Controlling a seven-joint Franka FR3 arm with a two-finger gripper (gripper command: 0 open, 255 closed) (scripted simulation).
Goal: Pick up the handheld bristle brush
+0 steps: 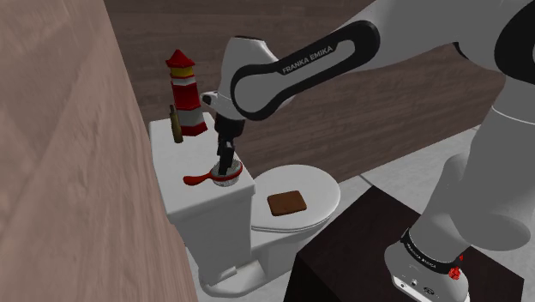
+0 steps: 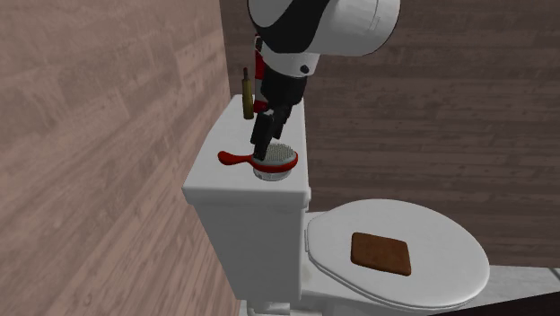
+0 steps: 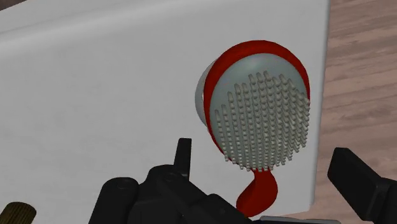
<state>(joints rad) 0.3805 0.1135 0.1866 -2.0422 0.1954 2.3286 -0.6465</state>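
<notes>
- In the shoulder view my gripper covers part of the brush head, and I can't tell whether the tips touch the bristles.
- In the wrist view the fingers stand wide apart, astride the round bristle head, apparently clasping nothing.
- The brush lies on the tank lid, its head near the edge above the toilet seat. The bottle and lighthouse figure stand well apart from it.

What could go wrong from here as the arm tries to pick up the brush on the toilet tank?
1. The brush lies right at the tank lid's edge; a nudge from the open gripper might push it off.
2. Its red handle is thin and curved, so a grasp there may slip.
3. The lighthouse figure and bottle stand near the arm and could be knocked.
</notes>
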